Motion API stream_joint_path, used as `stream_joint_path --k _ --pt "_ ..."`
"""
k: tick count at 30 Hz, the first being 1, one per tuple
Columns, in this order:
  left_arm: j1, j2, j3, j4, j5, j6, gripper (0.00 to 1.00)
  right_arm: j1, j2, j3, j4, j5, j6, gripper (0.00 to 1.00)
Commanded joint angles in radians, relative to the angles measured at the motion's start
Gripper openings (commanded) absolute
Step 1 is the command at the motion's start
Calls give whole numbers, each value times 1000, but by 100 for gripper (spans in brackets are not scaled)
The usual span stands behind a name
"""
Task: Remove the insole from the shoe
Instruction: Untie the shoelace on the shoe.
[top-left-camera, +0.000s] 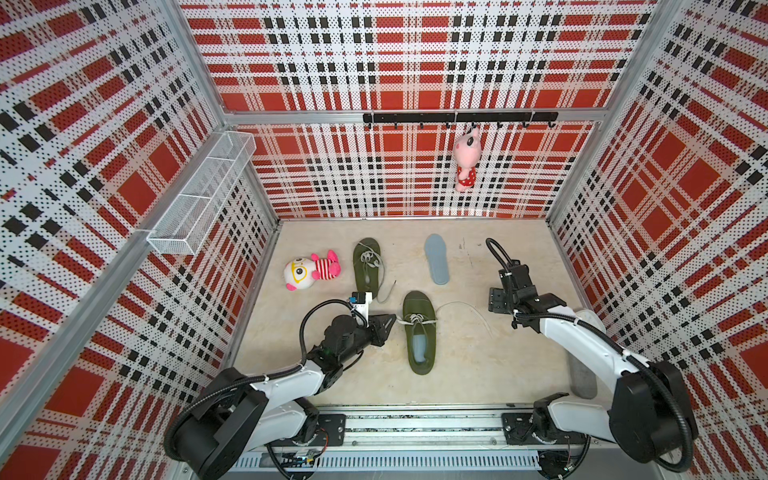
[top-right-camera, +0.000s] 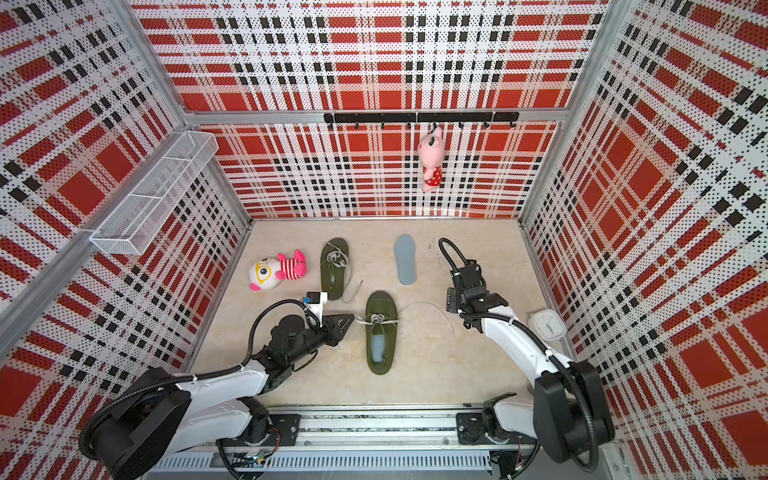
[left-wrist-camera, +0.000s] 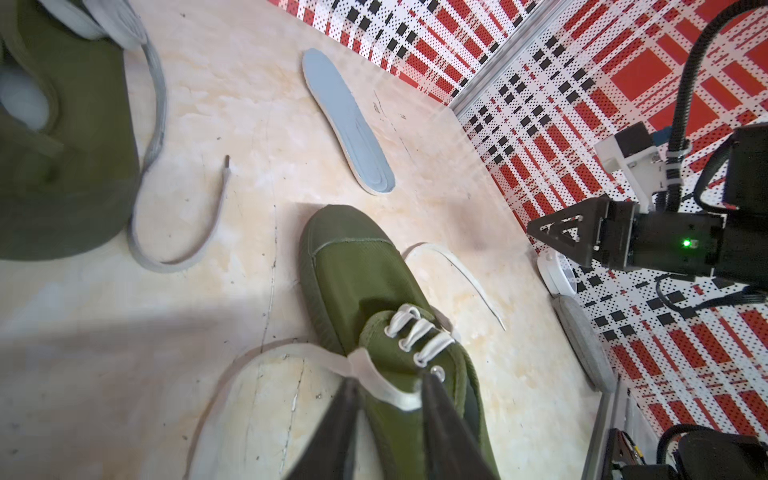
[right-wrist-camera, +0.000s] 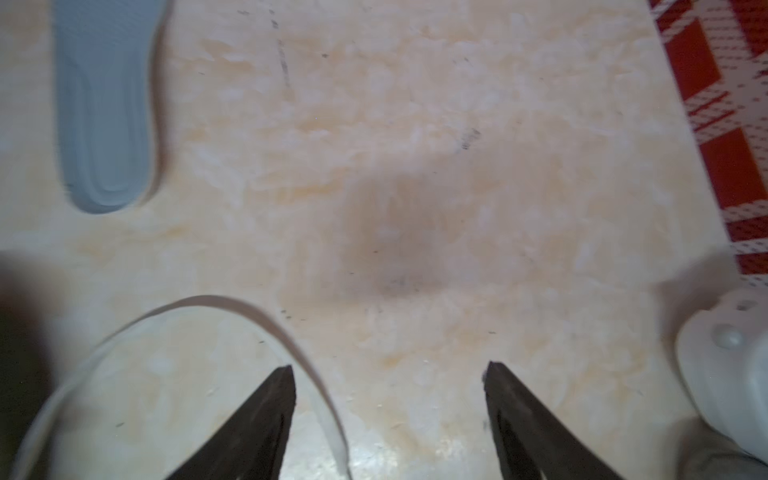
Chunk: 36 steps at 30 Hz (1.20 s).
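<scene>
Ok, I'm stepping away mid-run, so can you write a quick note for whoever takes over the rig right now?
Left gripper: open, jaws straddling the white lace at the near shoe's eyelets; it does not look clamped.
Right gripper: open, empty, above the bare table.
Done: one loose insole lies flat on the table beyond the near shoe.
Left: a pale inner insole shows in the near shoe's opening; pull it out.
</scene>
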Motion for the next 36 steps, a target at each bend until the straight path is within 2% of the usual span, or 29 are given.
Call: stream_joint_path --k 1,5,8,13,16,23,30,34,36 --pt "37 -74 -4 -12 17 15 46 40 -51 7 38 -199 -18 79" --pt "52 -155 14 -103 30 49 64 170 -77 35 4 -241 5 84" --pt "3 -183 22 -179 30 65 72 283 -76 30 7 -269 63 85" --pt "-170 -144 17 -234 -65 37 77 472 -30 13 18 -236 194 92" --pt "-232 -83 19 -232 -123 20 79 530 23 2 32 -219 233 95" --pt "-272 84 96 -214 -137 37 80 569 168 32 23 -166 264 95" --pt "-272 212 127 -212 -199 -17 79 569 272 28 75 -144 299 92" --pt "-252 275 138 -265 -250 -77 69 569 326 54 5 -58 308 89" --pt "-230 289 144 -310 -275 -86 58 569 341 66 -52 17 314 84"
